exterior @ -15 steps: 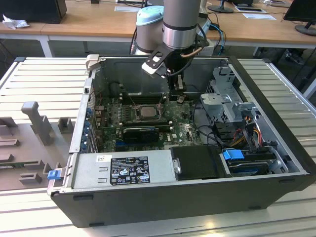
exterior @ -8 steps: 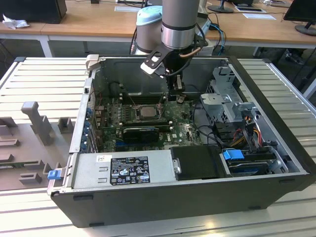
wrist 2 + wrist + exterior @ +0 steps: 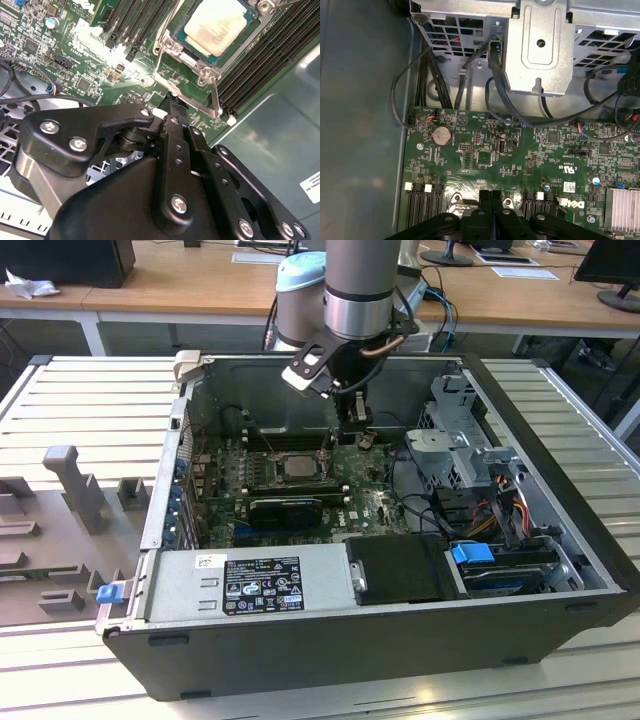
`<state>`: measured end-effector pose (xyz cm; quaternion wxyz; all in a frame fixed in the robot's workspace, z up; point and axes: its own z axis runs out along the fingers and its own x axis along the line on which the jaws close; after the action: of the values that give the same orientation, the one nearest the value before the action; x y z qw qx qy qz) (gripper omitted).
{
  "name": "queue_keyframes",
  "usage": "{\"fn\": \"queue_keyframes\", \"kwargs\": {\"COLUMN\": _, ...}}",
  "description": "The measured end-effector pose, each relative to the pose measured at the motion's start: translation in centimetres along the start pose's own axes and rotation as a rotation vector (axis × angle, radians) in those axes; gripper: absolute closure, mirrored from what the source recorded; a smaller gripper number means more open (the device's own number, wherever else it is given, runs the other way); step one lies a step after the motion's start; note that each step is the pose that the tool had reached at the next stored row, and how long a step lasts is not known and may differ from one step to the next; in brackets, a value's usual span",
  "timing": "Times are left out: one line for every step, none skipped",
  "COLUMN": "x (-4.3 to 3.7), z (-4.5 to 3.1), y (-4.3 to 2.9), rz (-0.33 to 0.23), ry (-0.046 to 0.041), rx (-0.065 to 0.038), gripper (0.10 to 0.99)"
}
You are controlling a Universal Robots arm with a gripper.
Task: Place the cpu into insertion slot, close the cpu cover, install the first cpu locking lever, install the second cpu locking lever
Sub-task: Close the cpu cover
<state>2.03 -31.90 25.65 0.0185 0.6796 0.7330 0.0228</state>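
The cpu (image 3: 219, 26) lies flat in the insertion slot (image 3: 165, 75), its silver-grey top showing; in the exterior view the cpu (image 3: 298, 466) sits mid-board. The cpu cover (image 3: 202, 66) lies down around the chip as a silvery frame. A thin metal locking lever (image 3: 216, 97) runs along the socket's side, and a lever (image 3: 327, 447) stands up at the socket's edge nearest the gripper. My gripper (image 3: 352, 428) hangs just off the socket's corner, toward the exterior view's right. Its fingers (image 3: 490, 199) are shut together, and I see nothing between them. The fingertip (image 3: 171, 106) ends close to the socket's rim.
Long black memory slots (image 3: 260, 55) flank the socket. A metal drive cage (image 3: 460, 440) and cable bundles (image 3: 500, 500) fill the case toward the exterior view's right. The case wall (image 3: 175, 450) rises at the left. A silver-grey power supply (image 3: 260, 585) lies in front.
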Motion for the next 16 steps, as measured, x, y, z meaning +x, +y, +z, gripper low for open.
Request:
{"fn": "queue_keyframes", "kwargs": {"x": 0.00, "z": -0.01, "y": -0.05, "rz": 0.000, "ry": -0.0001, "rx": 0.000, "gripper": 0.980}}
{"fn": "queue_keyframes", "kwargs": {"x": 0.01, "z": -0.01, "y": -0.10, "rz": 0.000, "ry": -0.0001, "rx": 0.000, "gripper": 0.980}}
{"fn": "queue_keyframes", "kwargs": {"x": 0.01, "z": -0.01, "y": -0.12, "rz": 0.000, "ry": -0.0001, "rx": 0.000, "gripper": 0.980}}
{"fn": "queue_keyframes", "kwargs": {"x": 0.01, "z": -0.01, "y": -0.15, "rz": 0.000, "ry": -0.0001, "rx": 0.000, "gripper": 0.980}}
{"fn": "queue_keyframes", "kwargs": {"x": 0.01, "z": -0.01, "y": -0.18, "rz": 0.000, "ry": 0.0000, "rx": 0.000, "gripper": 0.980}}
{"fn": "queue_keyframes", "kwargs": {"x": 0.02, "z": -0.02, "y": -0.22, "rz": 0.000, "ry": -0.0001, "rx": 0.000, "gripper": 0.980}}
{"fn": "queue_keyframes", "kwargs": {"x": 0.02, "z": -0.02, "y": -0.28, "rz": 0.000, "ry": -0.0001, "rx": 0.000, "gripper": 0.980}}
{"fn": "queue_keyframes", "kwargs": {"x": 0.02, "z": -0.02, "y": -0.32, "rz": 0.000, "ry": 0.0000, "rx": 0.000, "gripper": 0.980}}
{"fn": "queue_keyframes", "kwargs": {"x": 0.03, "z": -0.03, "y": -0.39, "rz": 0.000, "ry": -0.0001, "rx": 0.000, "gripper": 0.980}}
{"fn": "queue_keyframes", "kwargs": {"x": 0.03, "z": -0.03, "y": -0.45, "rz": 0.000, "ry": -0.0001, "rx": 0.000, "gripper": 0.980}}
{"fn": "queue_keyframes", "kwargs": {"x": 0.04, "z": -0.03, "y": -0.51, "rz": 0.000, "ry": 0.0000, "rx": 0.000, "gripper": 0.980}}
{"fn": "queue_keyframes", "kwargs": {"x": 0.04, "z": -0.03, "y": -0.57, "rz": 0.000, "ry": -0.0001, "rx": 0.000, "gripper": 0.980}}
{"fn": "queue_keyframes", "kwargs": {"x": 0.05, "z": -0.04, "y": -0.62, "rz": 0.000, "ry": -0.0001, "rx": 0.000, "gripper": 0.980}}
{"fn": "queue_keyframes", "kwargs": {"x": 0.05, "z": -0.04, "y": -0.65, "rz": 0.000, "ry": -0.0001, "rx": 0.000, "gripper": 0.980}}
{"fn": "queue_keyframes", "kwargs": {"x": 0.05, "z": -0.04, "y": -0.72, "rz": 0.000, "ry": -0.0001, "rx": 0.000, "gripper": 0.980}}
{"fn": "queue_keyframes", "kwargs": {"x": 0.06, "z": -0.04, "y": -0.77, "rz": 0.000, "ry": 0.0000, "rx": 0.000, "gripper": 0.980}}
